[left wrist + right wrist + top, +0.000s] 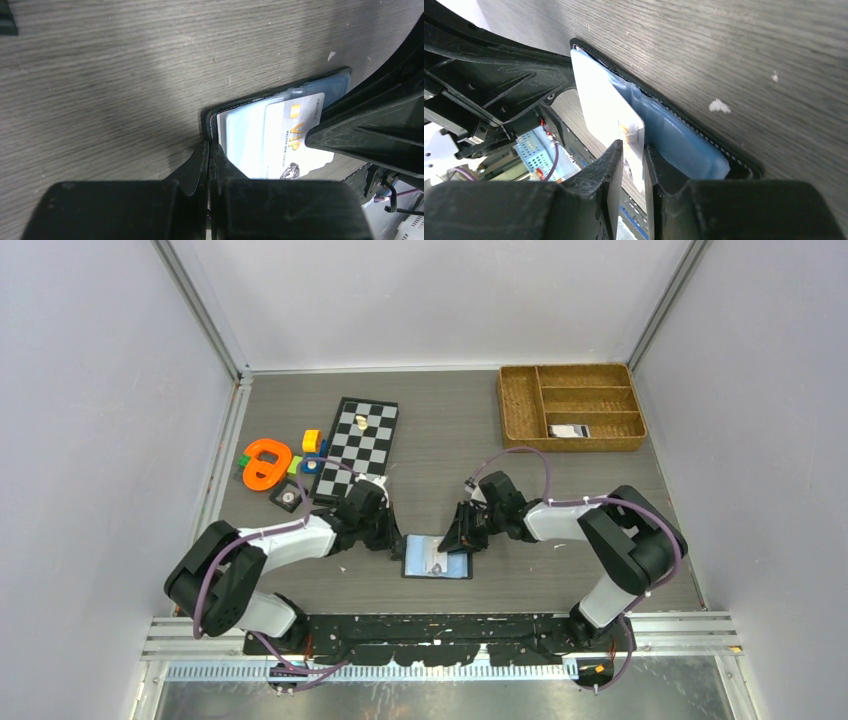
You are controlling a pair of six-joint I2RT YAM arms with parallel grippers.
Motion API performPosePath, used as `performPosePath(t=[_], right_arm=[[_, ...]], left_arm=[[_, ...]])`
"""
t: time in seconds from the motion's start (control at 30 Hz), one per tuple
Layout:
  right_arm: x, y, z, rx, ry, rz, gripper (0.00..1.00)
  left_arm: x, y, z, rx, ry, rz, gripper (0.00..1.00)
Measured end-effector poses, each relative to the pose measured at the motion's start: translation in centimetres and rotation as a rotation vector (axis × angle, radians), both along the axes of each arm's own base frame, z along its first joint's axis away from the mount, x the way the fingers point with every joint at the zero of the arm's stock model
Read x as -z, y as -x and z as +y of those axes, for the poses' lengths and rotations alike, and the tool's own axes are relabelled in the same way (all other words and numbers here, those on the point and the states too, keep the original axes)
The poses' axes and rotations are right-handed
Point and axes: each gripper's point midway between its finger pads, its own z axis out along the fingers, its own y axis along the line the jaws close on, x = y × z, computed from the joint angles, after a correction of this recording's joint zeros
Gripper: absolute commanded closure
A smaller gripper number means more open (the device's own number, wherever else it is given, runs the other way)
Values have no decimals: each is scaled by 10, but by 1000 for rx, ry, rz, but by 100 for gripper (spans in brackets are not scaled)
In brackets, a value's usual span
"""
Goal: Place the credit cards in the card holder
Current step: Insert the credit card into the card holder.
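Note:
The black card holder [455,568] lies open on the table between the arms, its bluish pockets [245,135] facing up. A whitish credit card [292,135] marked VIP sits partly in a pocket. My left gripper [210,146] is shut on the card holder's black left edge, and it shows in the top view [393,540]. My right gripper [633,146] is slightly open around the outer end of that card [599,95], which tilts up from the card holder [689,150]. It also shows in the top view [462,538]. Another card [568,430] lies in the brown tray.
A brown woven divided tray [512,405] stands at the back right. A black-and-white chessboard [360,445] lies at the back left, with an orange toy [265,462] and small coloured blocks beside it. Grey walls enclose the table.

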Motion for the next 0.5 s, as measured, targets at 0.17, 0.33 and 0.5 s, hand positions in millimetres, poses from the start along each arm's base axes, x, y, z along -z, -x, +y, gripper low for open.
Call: performPosePath(t=[0.17,0.33,0.5], right_arm=[[-5,-1,-10,5,83,-29,64],[-7,1,-20,9,156,-40,63],[-8,9,-19,-7,187,-38,66]], left_arm=[[0,5,2,-7,8,3,100],[0,6,3,-10,12,3,100],[0,6,2,-14,18,3,100]])
